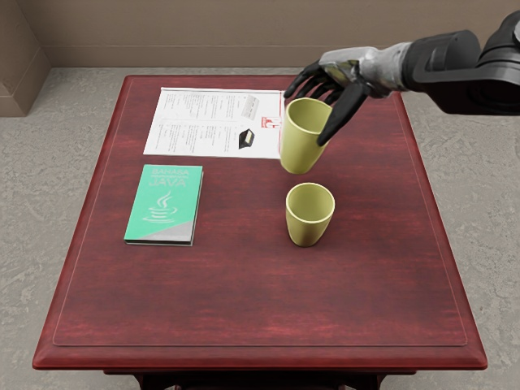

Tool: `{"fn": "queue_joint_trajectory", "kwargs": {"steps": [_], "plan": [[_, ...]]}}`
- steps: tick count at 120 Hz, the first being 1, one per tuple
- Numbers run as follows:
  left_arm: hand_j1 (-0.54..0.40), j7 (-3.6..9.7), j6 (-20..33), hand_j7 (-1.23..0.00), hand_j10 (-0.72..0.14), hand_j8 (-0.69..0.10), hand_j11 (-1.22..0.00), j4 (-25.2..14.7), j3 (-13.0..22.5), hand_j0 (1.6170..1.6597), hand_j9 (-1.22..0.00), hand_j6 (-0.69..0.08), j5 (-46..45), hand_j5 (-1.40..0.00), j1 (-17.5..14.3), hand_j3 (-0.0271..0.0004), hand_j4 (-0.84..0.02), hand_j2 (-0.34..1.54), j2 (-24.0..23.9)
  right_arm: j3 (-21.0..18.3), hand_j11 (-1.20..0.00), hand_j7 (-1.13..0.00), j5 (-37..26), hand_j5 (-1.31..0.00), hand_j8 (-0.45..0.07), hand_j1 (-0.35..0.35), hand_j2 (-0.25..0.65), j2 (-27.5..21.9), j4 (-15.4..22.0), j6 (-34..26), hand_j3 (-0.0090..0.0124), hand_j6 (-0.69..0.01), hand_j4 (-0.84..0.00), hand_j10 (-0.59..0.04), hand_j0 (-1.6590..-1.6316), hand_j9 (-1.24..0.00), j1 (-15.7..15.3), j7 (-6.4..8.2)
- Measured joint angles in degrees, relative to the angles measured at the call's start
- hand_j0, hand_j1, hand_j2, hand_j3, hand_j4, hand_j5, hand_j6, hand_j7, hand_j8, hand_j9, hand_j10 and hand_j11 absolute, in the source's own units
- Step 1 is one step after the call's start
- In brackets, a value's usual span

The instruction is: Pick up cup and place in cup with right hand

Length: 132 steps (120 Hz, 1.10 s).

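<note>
Right hand (pixel 323 109) and two yellow-green cups, seen from above at a slant. The hand, entering from the right, holds one cup (pixel 299 148) between its thumb, on the cup's right side, and its fingers, which reach along the far side of the rim. The held cup lies below and between the digits, mouth upward and leaning slightly; whether its base is clear of the bench (pixel 244 301) cannot be told. The second cup (pixel 307 229) stands upright on the bench, nearer the viewer and apart from the hand. To the left lie a printed sheet (pixel 195 122), partly overlapped by the held cup, and, nearer the viewer, a green book (pixel 166 199) marked "JAVA".
</note>
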Motion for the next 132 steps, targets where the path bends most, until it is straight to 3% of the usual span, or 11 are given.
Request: {"fn": "queue_joint_trajectory", "kwargs": {"steps": [6, 47, 94, 99, 105, 117, 118, 120, 122, 126, 132], "plan": [[0.349, 0.0, 0.0, 0.0, 0.0, 0.0, 0.0, 0.0, 0.01, 1.6581, 0.0, 0.0, 0.0, 0.0, 0.0, 0.0, 0.0, 0.0, 0.0, 0.22, -0.56, -0.55, 1.15, -0.55, -0.311, 0.104, 0.101, -0.41, 0.01, 1.73, 0.0009, -0.361, -0.424, -0.396, -1.6581, -0.56, 0.01, 0.0], [0.349, 0.0, 0.0, 0.0, 0.0, 0.0, 0.0, 0.0, 0.01, 1.6581, 0.0, 0.0, 0.0, 0.0, 0.0, 0.0, 0.0, 0.0, 0.0, 1.27, -0.56, -0.55, 5.84, -0.56, -0.309, 0.103, 0.099, -3.53, 0.85, 10.39, 0.0, -0.361, -0.423, -0.403, -1.6579, -0.56, 0.07, 0.0], [0.349, 0.0, 0.0, 0.0, 0.0, 0.0, 0.0, -0.01, 0.0, 1.6581, 0.0, 0.0, 0.0, 0.0, 0.0, 0.0, 0.0, 0.0, 0.0, 0.38, -0.56, -0.56, 6.68, -0.56, -0.31, 0.104, 0.101, -4.95, 0.92, 11.97, 0.0003, -0.359, -0.425, -0.401, -1.6581, -0.56, -0.69, 0.0], [0.349, 0.0, 0.0, 0.0, 0.0, 0.0, 0.0, -0.01, 0.0, 1.6581, 0.0, 0.0, 0.0, 0.0, 0.0, 0.0, 0.0, 0.0, 0.0, 0.28, -0.56, -0.56, 6.66, -0.55, -0.319, 0.101, 0.107, -4.89, 0.92, 11.92, -0.0005, -0.367, -0.43, -0.406, -1.6579, -0.56, -0.72, 0.0], [0.349, 0.0, 0.0, 0.0, 0.0, 0.0, 0.0, -0.01, 0.0, 1.6581, 0.0, 0.0, 0.0, 0.0, 0.0, -0.0001, 0.0, 0.0, 0.0, 0.21, -0.56, -0.56, 6.67, -0.54, -0.325, 0.096, 0.11, -4.78, 0.91, 11.81, 0.0, -0.377, -0.441, -0.413, -1.6578, -0.55, -0.75, 0.01], [0.349, 0.0, 0.0, 0.0, 0.0, 0.0, 0.0, 0.0, 0.0, 1.6581, 0.0, 0.0, 0.0, 0.0, 0.0, -0.0001, 0.0, 0.0, 0.0, 0.16, -0.55, -0.55, 6.72, -0.52, -0.349, 0.08, 0.128, -4.67, 0.9, 12.24, -0.0021, -0.403, -0.459, -0.43, -1.6568, -0.54, -0.82, 0.02], [0.349, 0.0, 0.0, 0.0, 0.0, 0.0, 0.0, 0.0, 0.0, 1.6581, 0.0, 0.0, 0.0, 0.0, 0.0, -0.0001, 0.0, 0.0, 0.0, 0.16, -0.55, -0.55, 6.72, -0.52, -0.351, 0.078, 0.128, -4.66, 0.9, 12.28, -0.0012, -0.401, -0.46, -0.431, -1.6568, -0.54, -0.82, 0.02], [0.349, 0.0, 0.0, 0.0, 0.0, 0.0, 0.0, 0.0, -0.01, 1.6581, 0.0, 0.0, 0.0, 0.0, 0.0, -0.0001, 0.0, 0.0, 0.0, 0.15, -0.54, -0.55, 6.71, -0.51, -0.374, 0.078, 0.13, -4.64, 0.9, 12.35, -0.0026, -0.414, -0.465, -0.433, -1.6566, -0.54, -0.82, 0.02], [0.349, 0.0, 0.0, 0.0, 0.0, 0.0, 0.0, -0.01, 0.0, 1.6581, 0.0, 0.0, 0.0, 0.0, 0.0, -0.0001, 0.0, 0.0, 0.0, 0.15, -0.54, -0.55, 6.72, -0.51, -0.379, 0.074, 0.145, -4.64, 0.9, 12.5, -0.0013, -0.42, -0.468, -0.44, -1.6565, -0.53, -0.83, 0.02], [0.349, 0.0, 0.0, 0.0, 0.0, 0.0, 0.0, 0.0, 0.0, 1.6581, 0.0, 0.0, 0.0, 0.0, 0.0, -0.0001, 0.0, 0.0, 0.0, 0.16, -0.54, -0.55, 6.9, -0.5, -0.4, 0.075, 0.178, -4.69, 0.9, 13.0, -0.0012, -0.436, -0.476, -0.459, -1.6567, -0.53, -0.82, 0.03], [0.349, 0.0, 0.0, 0.0, 0.0, 0.0, 0.0, 0.0, 0.01, 1.6581, 0.0, 0.0, 0.0, 0.0, 0.04, -0.0001, 0.0, 0.0, 0.0, 0.1, -0.54, -0.55, 7.31, -0.51, -0.369, 0.078, 0.168, -4.81, 0.91, 13.83, 0.0001, -0.426, -0.465, -0.45, -1.6569, -0.53, -0.81, 0.01]]}}
